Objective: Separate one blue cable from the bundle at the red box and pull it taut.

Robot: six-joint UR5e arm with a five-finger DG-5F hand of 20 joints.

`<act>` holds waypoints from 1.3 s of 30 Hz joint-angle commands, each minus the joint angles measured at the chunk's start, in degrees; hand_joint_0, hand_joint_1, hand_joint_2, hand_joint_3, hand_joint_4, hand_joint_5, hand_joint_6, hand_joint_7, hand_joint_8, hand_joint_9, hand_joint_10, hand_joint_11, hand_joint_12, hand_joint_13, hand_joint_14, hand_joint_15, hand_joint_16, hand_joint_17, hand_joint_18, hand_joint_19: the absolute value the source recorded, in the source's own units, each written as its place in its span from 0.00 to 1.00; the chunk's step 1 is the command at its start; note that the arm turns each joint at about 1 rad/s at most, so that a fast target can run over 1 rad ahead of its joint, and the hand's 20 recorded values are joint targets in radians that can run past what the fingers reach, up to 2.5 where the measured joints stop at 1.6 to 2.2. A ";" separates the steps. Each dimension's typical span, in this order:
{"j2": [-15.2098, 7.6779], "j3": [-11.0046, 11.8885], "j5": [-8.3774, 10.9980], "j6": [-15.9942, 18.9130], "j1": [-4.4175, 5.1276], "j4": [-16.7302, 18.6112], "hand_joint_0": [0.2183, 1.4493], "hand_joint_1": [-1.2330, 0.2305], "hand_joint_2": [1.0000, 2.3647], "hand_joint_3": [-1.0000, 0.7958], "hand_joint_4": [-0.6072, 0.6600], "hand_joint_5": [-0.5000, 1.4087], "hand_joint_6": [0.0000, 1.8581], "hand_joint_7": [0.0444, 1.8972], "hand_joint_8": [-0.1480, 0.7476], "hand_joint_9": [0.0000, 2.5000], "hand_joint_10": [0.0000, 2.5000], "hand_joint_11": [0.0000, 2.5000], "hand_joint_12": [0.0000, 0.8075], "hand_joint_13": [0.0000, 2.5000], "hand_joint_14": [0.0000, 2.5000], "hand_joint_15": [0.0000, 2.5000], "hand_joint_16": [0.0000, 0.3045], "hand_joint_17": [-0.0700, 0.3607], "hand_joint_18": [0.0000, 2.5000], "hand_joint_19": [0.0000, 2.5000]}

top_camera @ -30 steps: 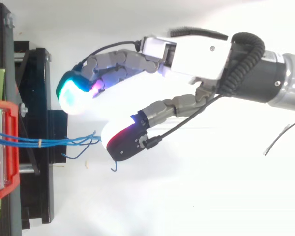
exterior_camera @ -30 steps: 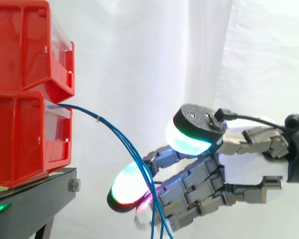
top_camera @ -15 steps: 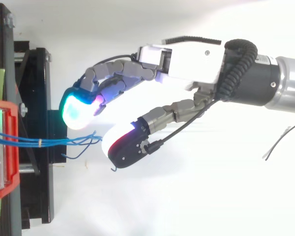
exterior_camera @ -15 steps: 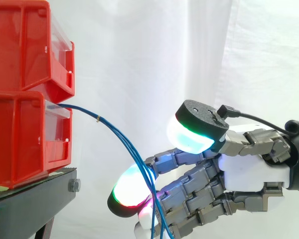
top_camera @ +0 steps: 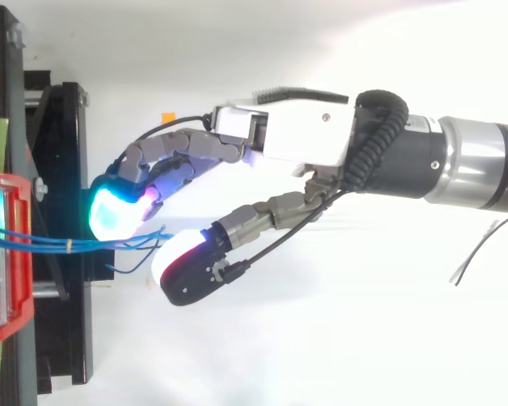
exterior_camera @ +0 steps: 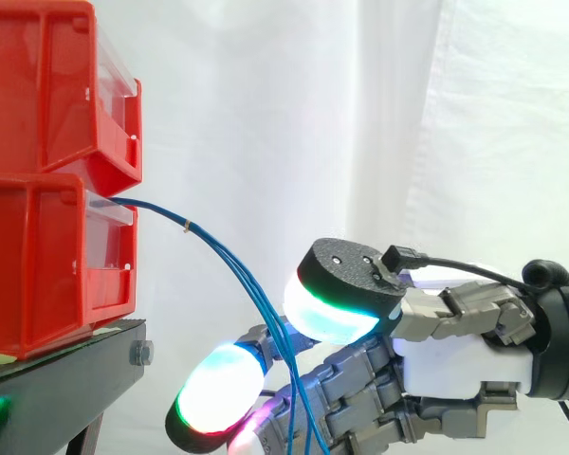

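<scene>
Hand (top_camera: 288, 139) is in by the red box (exterior_camera: 38, 265) now, fingers loosely apart, blue cables (top_camera: 102, 244) hanging ungripped between thumb and fingers.

The bins (exterior_camera: 47, 190) are bright red with clear, colourless front strips. The cables (exterior_camera: 218, 251) coming out of them are blue, ringed by one small yellowish band (exterior_camera: 188, 226). The stand (exterior_camera: 66, 374) is black and the curtain (exterior_camera: 360, 114) white. The hand (exterior_camera: 465, 365) has a white palm and grey links (its pads (exterior_camera: 218, 389) glow cyan-white, edged green, red and magenta, on black backs)
</scene>
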 commanded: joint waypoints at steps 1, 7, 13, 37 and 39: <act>-0.17 0.53 -0.07 -0.12 0.04 0.18 0.33 0.42 0.00 0.32 0.72 0.16 0.27 0.52 0.49 0.26 0.00 0.14 0.41 0.23 0.00 0.08 0.13 0.36 0.18 0.14; -0.44 0.53 0.19 -0.47 0.39 -0.34 0.31 0.42 0.00 0.29 0.73 0.16 0.27 0.55 0.50 0.26 0.00 0.14 0.41 0.23 0.00 0.08 0.13 0.37 0.18 0.14; -0.44 1.59 -0.07 -0.30 0.30 -0.43 0.29 0.44 0.00 0.28 0.73 0.17 0.27 0.57 0.50 0.28 0.00 0.15 0.42 0.24 0.00 0.09 0.13 0.37 0.19 0.15; -0.44 2.11 -1.39 5.42 -0.05 0.36 0.33 0.46 0.01 0.33 0.72 0.18 0.27 0.59 0.51 0.30 0.00 0.17 0.43 0.26 0.00 0.09 0.13 0.37 0.21 0.16; -0.44 2.11 -1.57 5.86 -0.14 0.36 0.34 0.46 0.01 0.35 0.72 0.18 0.27 0.59 0.51 0.30 0.00 0.17 0.43 0.26 0.00 0.09 0.13 0.37 0.21 0.15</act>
